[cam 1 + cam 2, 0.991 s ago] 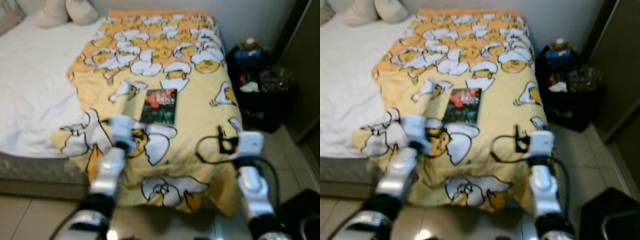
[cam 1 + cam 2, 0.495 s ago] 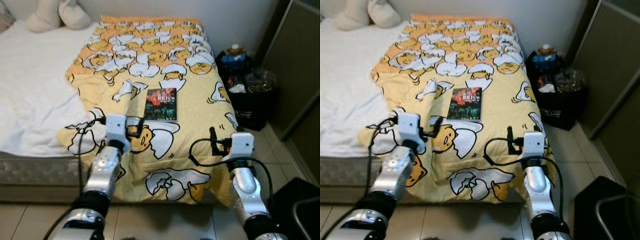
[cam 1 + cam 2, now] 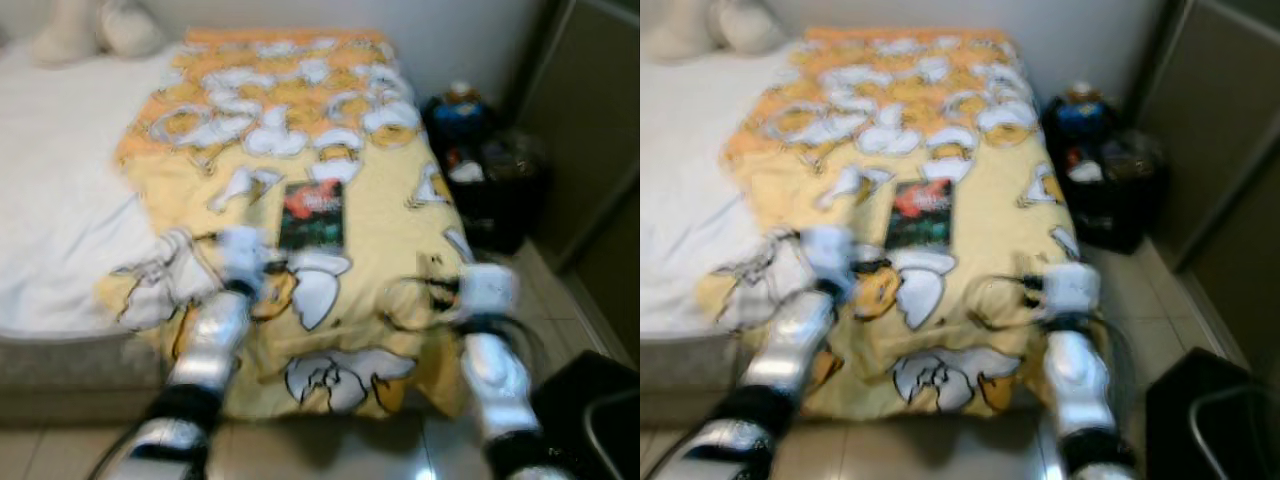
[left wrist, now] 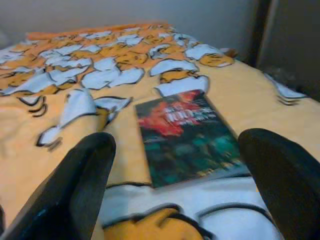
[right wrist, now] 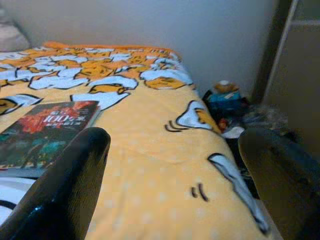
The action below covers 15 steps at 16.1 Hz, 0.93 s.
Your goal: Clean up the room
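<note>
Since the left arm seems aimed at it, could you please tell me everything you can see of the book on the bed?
The book is a thin rectangular paperback with a dark, glossy-looking cover: red artwork and pale lettering across the top, greenish tones below. It lies flat, closed and face up on the yellow blanket, near its middle. Nothing else touches it. The left gripper hangs open just short of its near edge.

Both eye views are smeared by motion blur. The book [image 3: 312,213] cover's small print cannot be read. The contents of the dark bin [image 3: 487,183] beside the bed [image 3: 60,210] cannot all be identified.
</note>
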### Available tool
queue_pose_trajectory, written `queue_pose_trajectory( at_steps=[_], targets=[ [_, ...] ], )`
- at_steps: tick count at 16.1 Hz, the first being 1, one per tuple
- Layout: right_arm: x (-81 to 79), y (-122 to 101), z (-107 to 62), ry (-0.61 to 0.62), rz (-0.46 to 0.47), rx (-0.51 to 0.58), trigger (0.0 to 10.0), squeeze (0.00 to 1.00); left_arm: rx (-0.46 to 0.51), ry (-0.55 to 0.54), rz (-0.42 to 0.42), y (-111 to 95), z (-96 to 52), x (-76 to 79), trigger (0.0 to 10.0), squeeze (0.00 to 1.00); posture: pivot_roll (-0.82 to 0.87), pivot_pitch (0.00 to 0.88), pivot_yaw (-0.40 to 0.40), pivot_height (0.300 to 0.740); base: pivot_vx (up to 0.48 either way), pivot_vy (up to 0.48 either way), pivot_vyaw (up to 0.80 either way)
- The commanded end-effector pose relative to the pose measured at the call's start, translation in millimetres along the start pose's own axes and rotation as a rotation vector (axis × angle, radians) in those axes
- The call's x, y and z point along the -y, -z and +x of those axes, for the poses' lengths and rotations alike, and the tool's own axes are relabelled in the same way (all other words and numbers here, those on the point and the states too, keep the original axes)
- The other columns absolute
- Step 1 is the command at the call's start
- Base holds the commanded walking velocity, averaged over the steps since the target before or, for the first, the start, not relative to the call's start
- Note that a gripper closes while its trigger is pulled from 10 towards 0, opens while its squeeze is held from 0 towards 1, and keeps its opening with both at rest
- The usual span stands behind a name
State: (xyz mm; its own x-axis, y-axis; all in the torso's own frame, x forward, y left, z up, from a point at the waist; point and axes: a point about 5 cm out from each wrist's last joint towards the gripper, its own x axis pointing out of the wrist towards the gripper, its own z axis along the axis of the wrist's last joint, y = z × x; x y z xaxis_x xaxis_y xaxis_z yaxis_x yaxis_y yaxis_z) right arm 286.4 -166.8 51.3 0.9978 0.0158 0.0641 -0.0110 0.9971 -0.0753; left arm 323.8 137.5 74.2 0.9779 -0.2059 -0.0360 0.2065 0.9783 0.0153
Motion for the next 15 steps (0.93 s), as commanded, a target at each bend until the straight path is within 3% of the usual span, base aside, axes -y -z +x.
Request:
queue_pose_trajectory(
  at_steps=[1,5,10,12,15],
  targets=[
    [12.6,0,-0.9,0.031,-0.017,-0.006,10.0,0.0,0.016,0.041,-0.005,-6,5.6,12.3,10.0,0.0,-0.13,0.0,0.054,0.74,0.454,0.0,0.0],
    [13.6,-1,-2.5,0.033,-0.014,0.0,10.0,0.0,0.014,0.033,-0.02,-13,11.7,8.1,10.0,0.0,-0.14,0.0,0.055,0.74,0.417,0.0,0.0],
    [22.1,-3,-3.9,0.036,-0.023,-0.007,10.0,0.0,-0.024,-0.027,-0.028,-12,15.4,-5.9,10.0,0.0,-0.16,0.0,0.065,0.74,0.0,0.0,0.0],
    [21.5,-5,-2.6,0.032,-0.02,-0.006,10.0,0.0,-0.026,-0.012,-0.018,-11,15.8,-3.1,10.0,0.0,-0.16,0.0,0.066,0.74,0.0,0.0,0.0],
    [19.7,-5,-0.9,0.03,-0.016,-0.007,10.0,0.0,-0.005,0.043,-0.024,-12,15.9,9.8,10.0,0.0,-0.16,0.0,0.063,0.74,0.281,-0.386,0.0]
  ],
)
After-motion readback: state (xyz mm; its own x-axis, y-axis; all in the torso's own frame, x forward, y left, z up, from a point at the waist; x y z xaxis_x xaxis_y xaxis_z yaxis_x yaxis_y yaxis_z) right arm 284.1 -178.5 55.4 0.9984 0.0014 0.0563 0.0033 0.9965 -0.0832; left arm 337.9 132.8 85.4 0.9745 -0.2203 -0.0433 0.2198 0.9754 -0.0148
